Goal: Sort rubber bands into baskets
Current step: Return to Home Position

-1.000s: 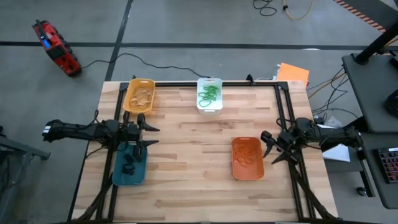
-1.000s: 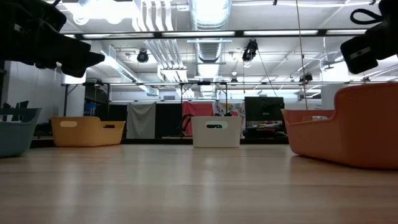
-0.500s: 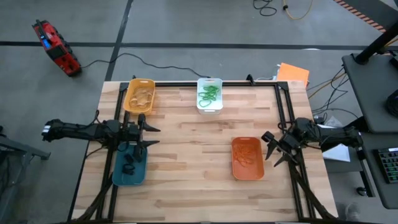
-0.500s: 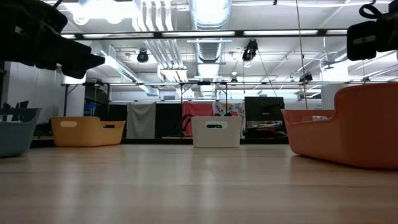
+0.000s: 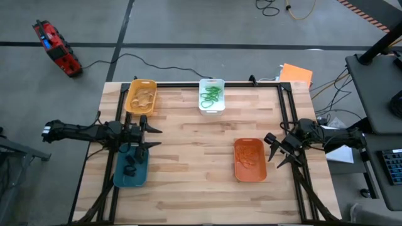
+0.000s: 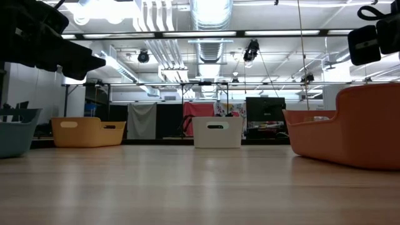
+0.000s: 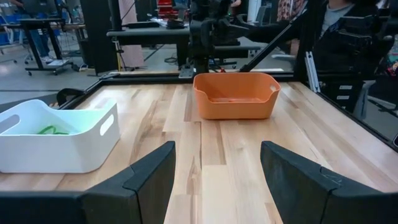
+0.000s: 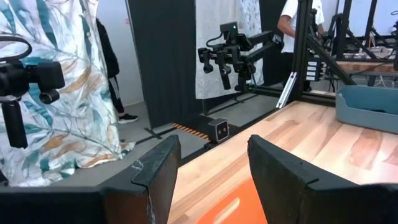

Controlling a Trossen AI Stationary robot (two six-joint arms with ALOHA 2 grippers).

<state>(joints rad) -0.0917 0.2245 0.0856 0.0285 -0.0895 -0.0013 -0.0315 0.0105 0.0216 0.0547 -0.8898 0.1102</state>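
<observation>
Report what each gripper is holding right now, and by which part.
Nothing is held. The left gripper is open and empty by the teal basket; the right gripper is open and empty beside the orange basket.

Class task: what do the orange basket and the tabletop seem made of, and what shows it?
The orange rounded-rectangular basket looks like moulded plastic: smooth, uniform walls, one-piece rim. The pale tabletop looks like wood: jointed strips with visible grain; finish slightly glossy.

The left pincer (image 5: 152, 137) and the right pincer (image 5: 272, 150) face each other from opposite sides, both raised, empty, fingers spread apart.
</observation>
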